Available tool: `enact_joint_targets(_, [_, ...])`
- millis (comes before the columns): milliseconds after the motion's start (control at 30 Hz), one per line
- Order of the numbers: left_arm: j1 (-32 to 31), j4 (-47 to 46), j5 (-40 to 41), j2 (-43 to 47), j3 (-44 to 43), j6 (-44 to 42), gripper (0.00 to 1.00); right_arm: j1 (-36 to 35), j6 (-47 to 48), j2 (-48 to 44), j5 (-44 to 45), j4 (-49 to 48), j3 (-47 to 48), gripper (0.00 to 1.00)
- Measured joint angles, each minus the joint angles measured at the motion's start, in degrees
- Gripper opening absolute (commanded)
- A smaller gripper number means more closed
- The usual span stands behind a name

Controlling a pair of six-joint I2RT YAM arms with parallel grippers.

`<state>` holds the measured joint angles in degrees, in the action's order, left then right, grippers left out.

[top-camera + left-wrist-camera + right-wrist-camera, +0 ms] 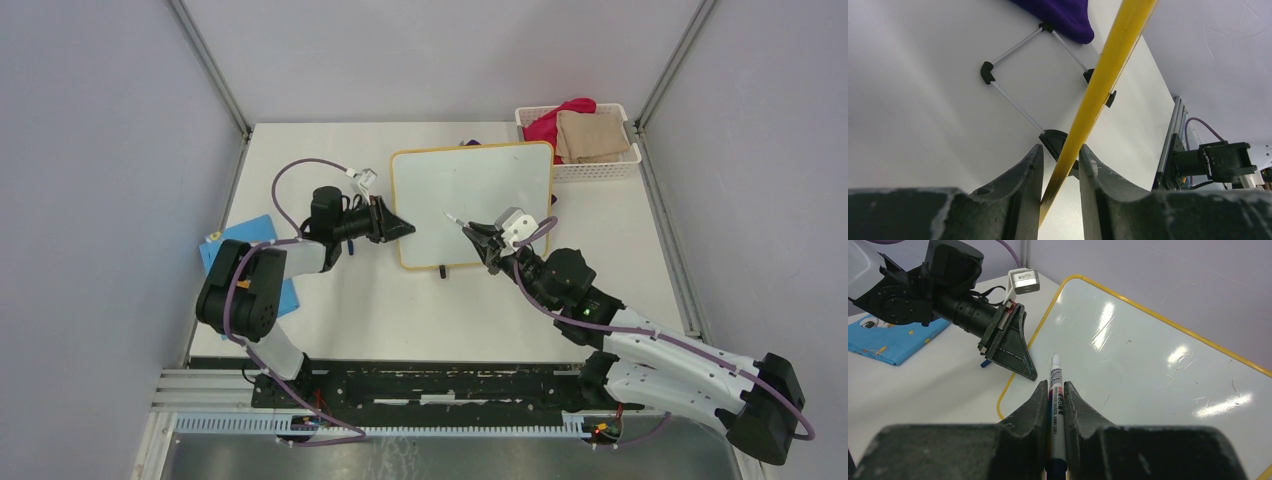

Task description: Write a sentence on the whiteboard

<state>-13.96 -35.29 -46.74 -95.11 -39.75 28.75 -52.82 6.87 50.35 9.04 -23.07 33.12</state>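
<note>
The glossy, round-cornered, yellow-framed whiteboard [470,190] is propped up on the matte table [400,320]; the left gripper [408,229] straddles its left rim, grip unclear, and the right gripper [472,233], above its near edge, pinches a slim white marker [1056,390].

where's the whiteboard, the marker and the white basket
whiteboard [470,195], top view, bare white face
marker [1056,390], right wrist view, printed barrel
white basket [597,170], top view, near wall

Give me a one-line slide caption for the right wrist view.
Right pincer grips a marker, tip poised over the unwritten whiteboard, while the left pincer sits at its yellow-framed edge.
</note>
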Motion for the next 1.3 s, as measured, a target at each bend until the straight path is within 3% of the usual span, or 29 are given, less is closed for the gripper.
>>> enact_joint_targets(333, [0.15,-0.09,-1.97,-1.22,-0.61,0.00,0.26,0.00,-0.20,0.74,-0.15,0.00,0.00,0.00])
enact_joint_targets(400, [0.15,-0.09,-2.27,-1.22,-0.63,0.00,0.29,0.00,-0.24,1.20,-0.22,0.00,0.00,0.00])
enact_joint_targets(500, [0.15,-0.11,-2.84,-1.25,-0.70,0.00,0.44,-0.07,-0.44,2.08,-0.35,0.02,0.09,0.00])
enact_joint_targets(600, [0.35,-0.04,-2.80,-1.25,-0.70,0.04,0.50,-0.33,-0.46,2.51,-0.50,0.04,0.13,0.00])
enact_joint_targets(1133, [2.12,-14.82,-9.27,-5.64,-0.68,7.76,0.52,-0.42,-0.63,2.60,-1.11,0.02,0.17,0.00])
enact_joint_targets(1300, [2.10,-14.93,-9.92,-6.93,-0.68,7.85,0.44,-0.42,-0.63,2.60,-1.09,0.02,0.17,0.00])
